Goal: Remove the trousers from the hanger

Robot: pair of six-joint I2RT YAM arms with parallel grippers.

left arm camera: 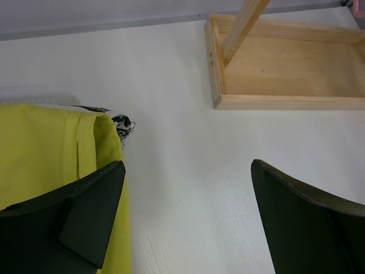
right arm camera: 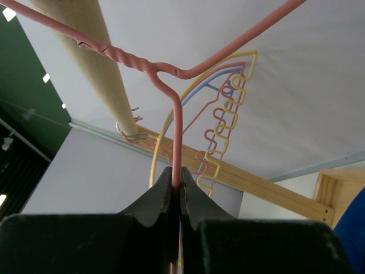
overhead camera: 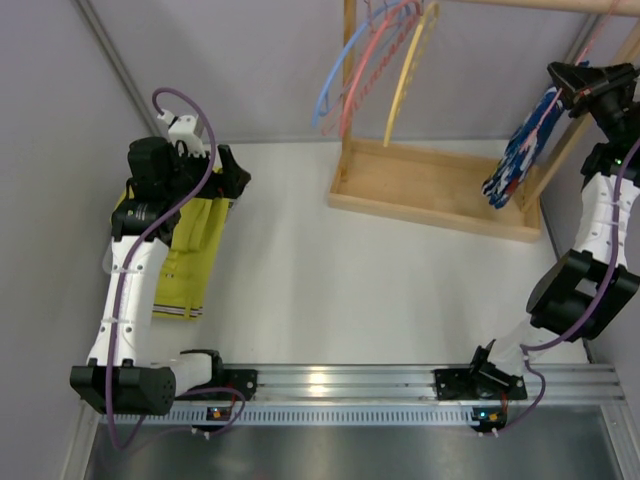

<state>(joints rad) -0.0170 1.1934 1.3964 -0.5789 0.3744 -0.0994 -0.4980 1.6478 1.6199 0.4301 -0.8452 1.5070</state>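
The royal-blue trousers (overhead camera: 518, 152) with white and red patches hang at the back right, draped over the pink wire hanger (right arm camera: 177, 131). A blue edge of them shows in the right wrist view (right arm camera: 352, 234). My right gripper (overhead camera: 566, 84) is raised beside the rack; its jaws (right arm camera: 178, 174) are shut on the hanger's wire just below the twisted neck. The hanger's hook runs up over the wooden rail (right arm camera: 85, 51). My left gripper (overhead camera: 235, 175) is open and empty (left arm camera: 188, 165), high over the table at the right edge of a folded yellow garment (overhead camera: 190, 250).
A wooden rack with a tray base (overhead camera: 430, 185) stands at the back. Blue (overhead camera: 335, 70), pink (overhead camera: 362, 75) and yellow (overhead camera: 405, 75) hangers hang from its rail. A black-and-white patterned cloth (left arm camera: 121, 123) peeks from under the yellow garment (left arm camera: 51, 148). Grey walls close both sides.
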